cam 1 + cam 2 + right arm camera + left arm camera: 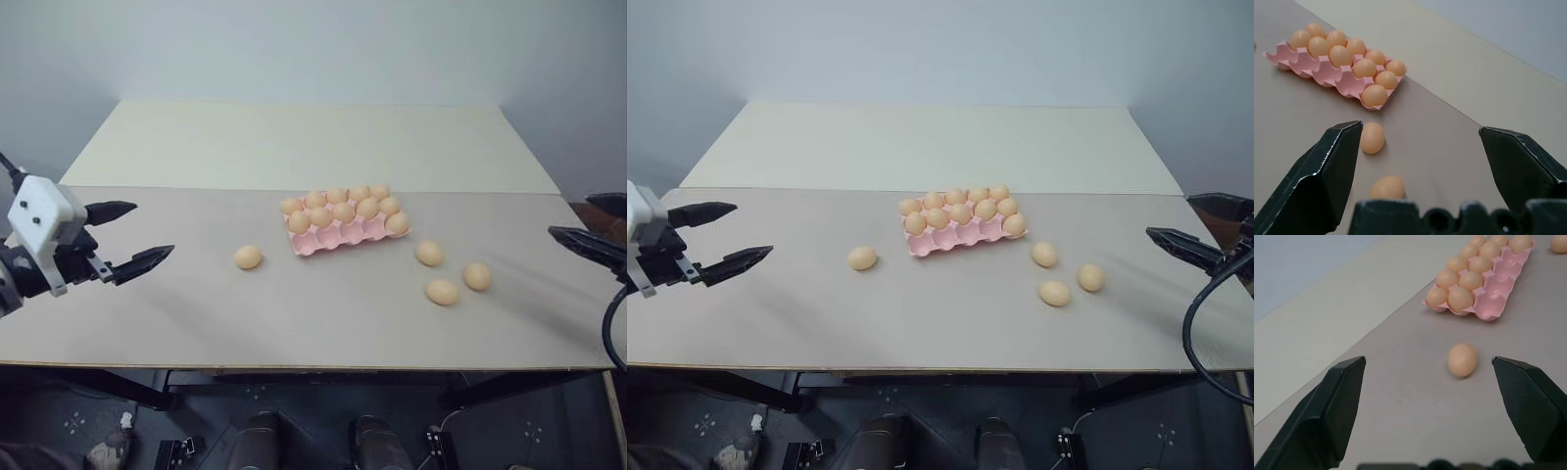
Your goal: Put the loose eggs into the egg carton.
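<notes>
The pink egg carton (345, 230) sits near the middle of the bench (196, 313), with its back two rows full and the front row of cups bare except for an egg at its right end. Four loose eggs lie on the bench: one egg (248, 257) to the left of the carton, and three to its right, the nearest egg (429, 253) just off the carton's front corner, with another egg (442, 292) and a last egg (477, 276) close together a little farther out.

The left gripper (127, 240) hangs over the left edge of the bench with its fingers wide apart and nothing between them. The right gripper (1183, 227) hangs at the right edge, fingers likewise spread and empty.

The eggs are smooth and round, so a finger that lands off-centre would likely nudge one into a roll, possibly off the front edge. Too hard a squeeze could crack a shell. The two close eggs on the right risk being knocked together. Dropping an egg from too high could bounce it out of its cup.
</notes>
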You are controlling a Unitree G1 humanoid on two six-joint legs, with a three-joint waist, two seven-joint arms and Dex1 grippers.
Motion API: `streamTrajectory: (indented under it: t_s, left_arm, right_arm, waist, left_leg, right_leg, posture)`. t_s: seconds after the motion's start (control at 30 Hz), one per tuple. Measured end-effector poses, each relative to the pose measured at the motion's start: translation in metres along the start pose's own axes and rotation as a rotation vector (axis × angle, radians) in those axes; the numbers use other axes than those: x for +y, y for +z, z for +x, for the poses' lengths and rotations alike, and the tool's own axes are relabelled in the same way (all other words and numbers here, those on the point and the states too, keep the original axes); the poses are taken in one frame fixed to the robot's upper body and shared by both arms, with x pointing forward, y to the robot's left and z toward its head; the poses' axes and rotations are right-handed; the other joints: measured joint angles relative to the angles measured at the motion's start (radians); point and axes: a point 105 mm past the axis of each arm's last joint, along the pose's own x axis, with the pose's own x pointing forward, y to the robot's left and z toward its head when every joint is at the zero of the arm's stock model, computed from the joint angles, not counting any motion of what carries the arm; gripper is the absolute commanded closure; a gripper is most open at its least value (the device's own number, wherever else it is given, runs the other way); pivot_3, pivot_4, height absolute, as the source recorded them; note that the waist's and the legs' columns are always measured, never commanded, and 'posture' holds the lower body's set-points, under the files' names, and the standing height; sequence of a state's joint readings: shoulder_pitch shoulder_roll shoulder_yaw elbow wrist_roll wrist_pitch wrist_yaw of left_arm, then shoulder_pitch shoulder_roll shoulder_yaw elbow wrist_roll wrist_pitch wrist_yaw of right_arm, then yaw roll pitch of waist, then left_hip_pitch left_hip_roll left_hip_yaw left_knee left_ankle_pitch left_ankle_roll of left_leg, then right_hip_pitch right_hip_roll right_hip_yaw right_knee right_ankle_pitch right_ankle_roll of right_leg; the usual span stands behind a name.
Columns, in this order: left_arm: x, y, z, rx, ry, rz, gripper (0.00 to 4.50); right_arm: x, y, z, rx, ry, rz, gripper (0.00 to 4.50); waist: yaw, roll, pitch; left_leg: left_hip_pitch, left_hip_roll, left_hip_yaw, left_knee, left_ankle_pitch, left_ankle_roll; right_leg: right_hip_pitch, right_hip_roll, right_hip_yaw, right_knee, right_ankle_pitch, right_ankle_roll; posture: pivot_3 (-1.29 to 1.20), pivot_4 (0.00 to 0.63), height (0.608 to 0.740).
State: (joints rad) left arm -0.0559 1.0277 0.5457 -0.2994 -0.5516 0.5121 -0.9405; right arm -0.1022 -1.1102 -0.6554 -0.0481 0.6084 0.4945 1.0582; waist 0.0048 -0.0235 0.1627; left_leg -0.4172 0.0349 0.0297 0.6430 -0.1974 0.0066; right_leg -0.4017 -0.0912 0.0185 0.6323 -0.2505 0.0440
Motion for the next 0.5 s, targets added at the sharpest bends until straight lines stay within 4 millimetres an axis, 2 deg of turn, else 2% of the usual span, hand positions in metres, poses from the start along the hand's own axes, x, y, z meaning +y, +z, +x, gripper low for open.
streamTrajectory:
  t_s: [0.17,0.33,0.5]
  left_arm:
    - [0.007,-0.011,0.000,0.021,0.000,0.011,0.02]
    - [0.009,-0.007,0.002,-0.014,-0.011,0.009,0.02]
    - [0.005,-0.002,0.002,-0.049,-0.069,0.001,0.02]
  right_arm:
    - [0.004,-0.002,-0.003,-0.018,-0.021,0.004,0.00]
    - [0.015,-0.006,0.000,-0.014,-0.009,0.026,0.00]
    - [0.025,0.001,0.002,-0.040,0.006,0.021,0.00]
  waist:
    - [0.001,0.000,0.000]
    - [0.001,0.000,0.000]
    - [-0.001,0.000,0.000]
  left_leg:
    - [0.000,0.000,0.000,0.000,0.000,0.000]
    - [-0.003,0.000,0.000,0.000,0.000,0.000]
    - [-0.003,0.000,0.000,0.000,0.000,0.000]
  right_leg:
    - [0.000,0.000,0.000,0.000,0.000,0.000]
    - [-0.002,0.000,0.000,0.000,0.001,0.001]
    - [-0.002,0.000,0.000,0.000,0.001,0.001]
  posture:
    - [0.00,0.150,0.740]
    - [0.00,0.150,0.740]
    - [0.00,0.150,0.740]
